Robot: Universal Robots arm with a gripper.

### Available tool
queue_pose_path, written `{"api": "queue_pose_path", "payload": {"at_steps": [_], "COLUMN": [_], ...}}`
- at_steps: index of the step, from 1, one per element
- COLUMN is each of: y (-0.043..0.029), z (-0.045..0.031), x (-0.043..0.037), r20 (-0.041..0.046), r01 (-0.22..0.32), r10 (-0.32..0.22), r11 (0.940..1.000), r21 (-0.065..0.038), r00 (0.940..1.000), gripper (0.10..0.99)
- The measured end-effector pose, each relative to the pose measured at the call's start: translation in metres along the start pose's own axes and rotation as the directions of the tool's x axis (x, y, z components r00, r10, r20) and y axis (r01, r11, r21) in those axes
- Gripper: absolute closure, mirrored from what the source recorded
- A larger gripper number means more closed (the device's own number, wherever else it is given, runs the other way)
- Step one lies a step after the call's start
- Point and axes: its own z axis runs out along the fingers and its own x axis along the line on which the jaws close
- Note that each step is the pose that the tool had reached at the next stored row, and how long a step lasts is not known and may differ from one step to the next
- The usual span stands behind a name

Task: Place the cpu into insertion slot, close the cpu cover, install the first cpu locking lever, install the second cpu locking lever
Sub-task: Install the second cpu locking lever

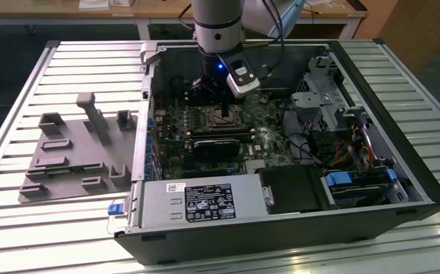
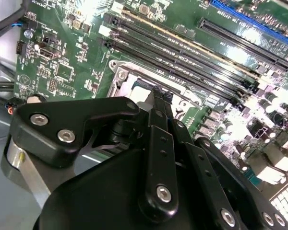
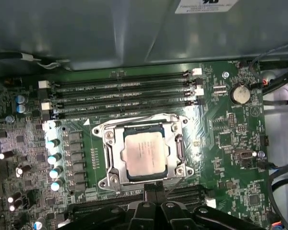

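Observation:
The cpu [image 3: 144, 155], a dull silver square, lies flat in the insertion slot [image 3: 107, 130] on the green board. The cpu cover [image 3: 114, 154], a silver frame, lies down around it with the chip showing through its window. A thin metal lever [image 3: 178, 146] runs along one side of the socket. My gripper [image 3: 151, 190] is shut with nothing between its black fingers, its tips at the socket's edge beside the cover. In the exterior view the gripper [image 1: 224, 107] hangs just above the slot [image 1: 222, 118] inside the open computer case. The second wrist view shows the fingertips [image 2: 159, 96] over the socket [image 2: 129, 79].
Long black memory slots [image 3: 125, 96] run beside the socket. A black card [image 1: 214, 149], a power supply [image 1: 204, 200] and drive cages [image 1: 334, 100] stand around the board inside the case. A grey fixture tray [image 1: 75, 154] lies on the slatted table at the exterior view's left.

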Motion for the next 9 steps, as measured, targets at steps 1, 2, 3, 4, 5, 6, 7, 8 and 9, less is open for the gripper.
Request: {"api": "queue_pose_path", "payload": {"at_steps": [1, 2, 3, 4, 5, 6, 7, 8, 9], "y": [-0.0003, -0.0005, -0.0009, -0.0018, -0.003, -0.005, -0.0076, -0.0099, -0.0127], "z": [-0.0008, -0.0018, -0.0026, -0.0027, -0.0027, -0.0027, -0.0027, -0.0026, -0.0026], "x": [-0.0001, -0.0003, -0.0004, -0.0006, -0.0007, -0.0009, -0.0013, -0.0016, -0.002], "r20": [-0.0001, -0.0002, -0.0002, -0.0003, -0.0004, -0.0005, -0.0004, -0.0005, -0.0006], "r01": [0.0, 0.0, 0.0, 0.0, -0.001, -0.001, -0.001, -0.001, -0.001], "r10": [0.0, 0.0, 0.0, 0.0, 0.001, 0.001, 0.001, 0.001, 0.001], "r11": [1.0, 1.0, 1.0, 1.0, 1.0, 1.0, 1.0, 1.0, 1.0], "r21": [-0.001, -0.002, -0.003, -0.004, -0.004, -0.004, -0.004, -0.004, -0.005], "r00": [1.0, 1.0, 1.0, 1.0, 1.0, 1.0, 1.0, 1.0, 1.0], "gripper": [0.984, 0.984, 0.984, 0.984, 0.984, 0.984, 0.984, 0.984, 0.984]}}
